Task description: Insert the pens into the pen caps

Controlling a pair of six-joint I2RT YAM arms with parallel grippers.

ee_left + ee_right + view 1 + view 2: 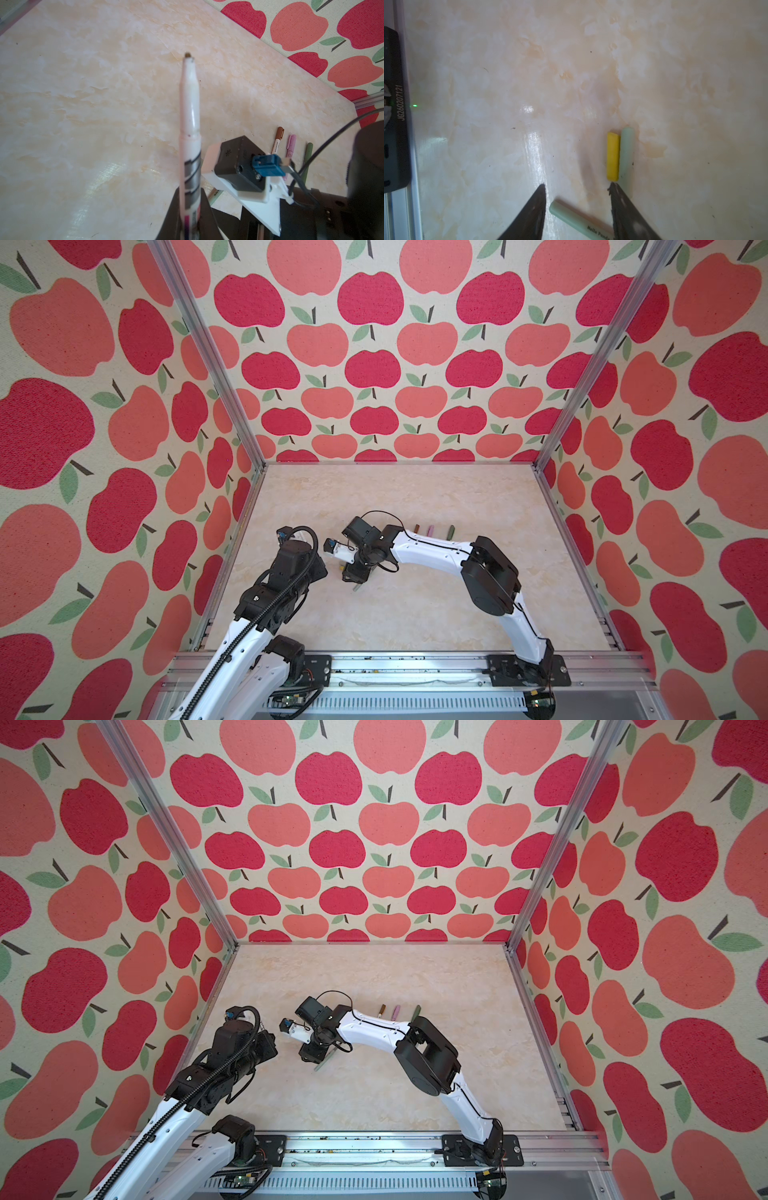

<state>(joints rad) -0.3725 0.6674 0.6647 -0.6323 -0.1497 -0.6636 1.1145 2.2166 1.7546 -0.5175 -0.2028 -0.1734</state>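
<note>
Left gripper clenched on the white pen, bare tip clear of the table. Right gripper released, jaws spread astride the sage pen, one fingertip at the yellow cap, which touches the light green cap. Risk: closing here takes the sage pen, not a cap, or nudges both caps rolling.

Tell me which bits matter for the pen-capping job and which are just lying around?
Job: white pen, sage pen, yellow cap, light green cap; already capped: brown-capped pen, pink pen, dark green pen.
Lying about: nothing loose; only apple-print walls.
</note>
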